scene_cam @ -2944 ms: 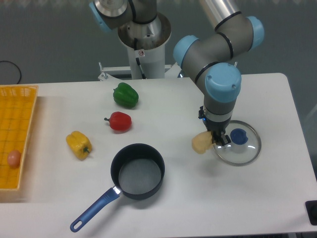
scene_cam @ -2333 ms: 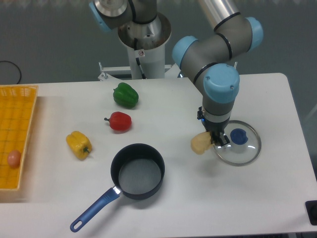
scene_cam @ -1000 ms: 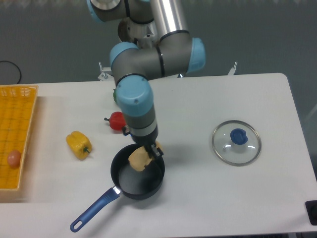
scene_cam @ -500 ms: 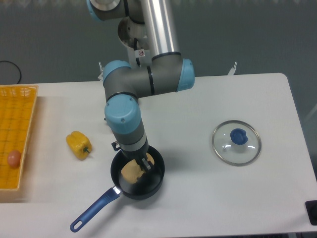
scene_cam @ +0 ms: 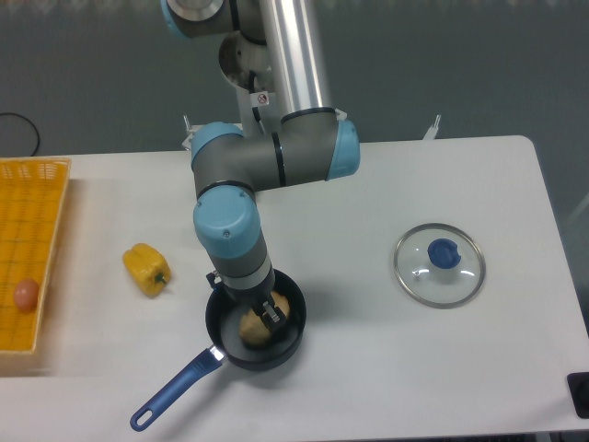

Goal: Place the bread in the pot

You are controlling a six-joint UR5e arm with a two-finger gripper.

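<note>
Half a second on, we see the gripper (scene_cam: 268, 311) lowered into the pot (scene_cam: 226, 345); the bread (scene_cam: 255, 327) now sits near its base, fingers apparently still pinching it, so release remains.

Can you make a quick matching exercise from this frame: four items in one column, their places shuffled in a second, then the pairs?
Items:
1. bread
2. glass lid
3. yellow pepper
4. small pinkish item

Places:
A. in the yellow basket at the table's left edge
B. flat on the table to the right of the pot
C. inside the pot, under the gripper
D. on the table between the basket and the pot

Pairs: 1-C, 2-B, 3-D, 4-A
</note>
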